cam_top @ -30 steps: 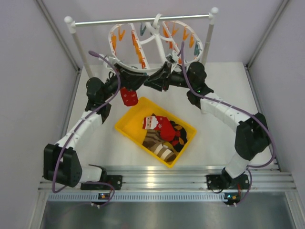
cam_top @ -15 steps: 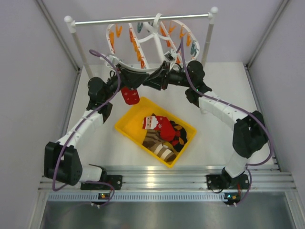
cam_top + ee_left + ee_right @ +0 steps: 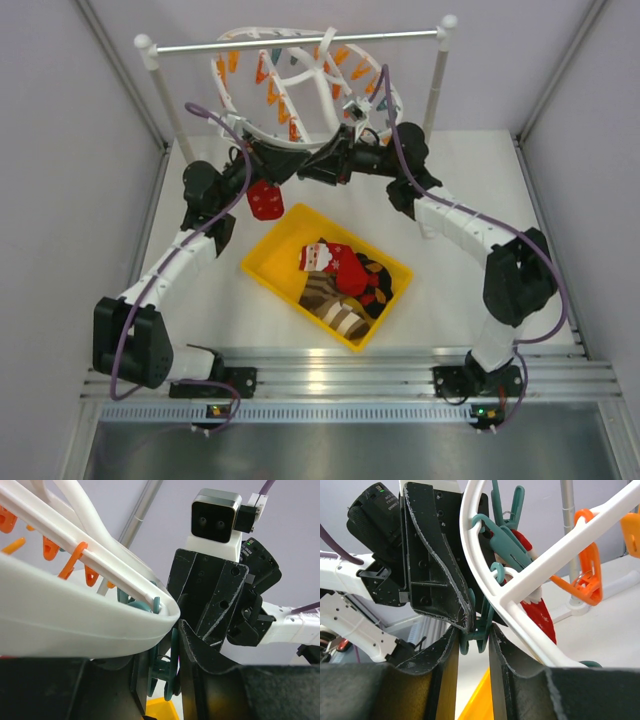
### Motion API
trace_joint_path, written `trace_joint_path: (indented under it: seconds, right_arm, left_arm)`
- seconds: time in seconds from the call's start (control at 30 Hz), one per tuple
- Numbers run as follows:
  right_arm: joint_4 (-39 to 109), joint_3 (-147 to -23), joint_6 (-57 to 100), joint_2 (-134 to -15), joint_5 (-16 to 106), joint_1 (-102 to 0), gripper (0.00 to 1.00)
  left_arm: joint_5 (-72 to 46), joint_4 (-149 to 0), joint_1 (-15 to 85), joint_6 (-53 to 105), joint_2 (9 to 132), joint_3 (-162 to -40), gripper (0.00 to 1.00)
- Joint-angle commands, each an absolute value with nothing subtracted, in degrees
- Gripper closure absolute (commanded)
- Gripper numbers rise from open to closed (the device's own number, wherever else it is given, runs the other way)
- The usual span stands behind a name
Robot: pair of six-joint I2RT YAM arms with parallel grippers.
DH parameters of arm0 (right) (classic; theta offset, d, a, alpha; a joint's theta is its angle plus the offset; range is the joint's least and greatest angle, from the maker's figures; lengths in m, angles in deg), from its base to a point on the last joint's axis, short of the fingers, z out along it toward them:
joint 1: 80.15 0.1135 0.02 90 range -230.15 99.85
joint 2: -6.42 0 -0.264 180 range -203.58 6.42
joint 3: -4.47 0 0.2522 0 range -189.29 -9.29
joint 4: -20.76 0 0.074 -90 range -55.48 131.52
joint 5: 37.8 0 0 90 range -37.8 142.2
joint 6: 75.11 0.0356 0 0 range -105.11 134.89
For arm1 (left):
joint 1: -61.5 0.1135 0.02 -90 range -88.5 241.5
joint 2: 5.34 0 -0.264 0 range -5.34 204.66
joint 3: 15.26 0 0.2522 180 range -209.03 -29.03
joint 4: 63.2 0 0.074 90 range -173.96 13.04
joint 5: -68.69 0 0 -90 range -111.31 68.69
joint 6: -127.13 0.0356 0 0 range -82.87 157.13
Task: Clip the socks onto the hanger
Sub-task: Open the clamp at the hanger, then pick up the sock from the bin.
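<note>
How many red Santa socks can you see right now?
2. One red sock hangs below the near rim of the hanger; another red sock lies atop the pile in the yellow bin. More may be buried there.

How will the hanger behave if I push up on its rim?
The hanger hangs from the rail by one hook and sits tilted, but both grippers hold it at the near rim, so it will probably resist rather than swing freely. Its thin plastic looks light and flexible. The clips dangle, so they may sway.
</note>
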State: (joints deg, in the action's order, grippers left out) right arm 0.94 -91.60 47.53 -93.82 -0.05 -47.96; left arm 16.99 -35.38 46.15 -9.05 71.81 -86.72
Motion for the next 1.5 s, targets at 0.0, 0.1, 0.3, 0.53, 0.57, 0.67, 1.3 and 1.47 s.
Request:
trace_joint_path:
  seconds: [0.0, 0.1, 0.3, 0.53, 0.57, 0.67, 1.3, 1.47]
  right_arm:
    - [0.3, -94.0, 47.8, -93.6, -3.3, -48.6, 0.94]
    - [3.9, -93.8, 46.2, -92.6, -3.2, -49.5, 0.59]
    - [22.3, -90.5, 33.6, -87.2, 1.0, -51.6, 0.39]
    - [34.3, -76.3, 9.8, -78.4, 9.5, -50.2, 0.41]
    - [35.9, -75.2, 6.0, -77.3, 11.8, -49.5, 0.42]
    - [39.5, -72.8, -6.7, -77.4, 18.3, -44.0, 0.44]
    - [55.8, -91.6, -27.6, -104.4, 30.8, -30.8, 0.52]
    - [58.4, -94.2, -28.6, -109.9, 32.6, -30.4, 0.51]
  left_arm:
    - [17.5, -32.7, 46.0, -10.6, 71.7, -89.3, 1.0]
    - [16.7, -33.8, 46.0, -10.6, 71.6, -89.7, 1.0]
    - [15.6, -36.1, 46.0, -10.4, 71.7, -89.9, 1.0]
    - [15.3, -37.7, 46.1, -10.4, 71.8, -90.2, 1.0]
    - [15.3, -37.9, 46.1, -10.4, 71.9, -90.3, 1.0]
    - [15.7, -38.5, 46.2, -10.4, 72.4, -91.0, 1.0]
    - [16.7, -39.3, 46.6, -9.9, 72.9, -91.1, 1.0]
    - [16.6, -39.3, 46.7, -10.0, 73.1, -90.9, 1.0]
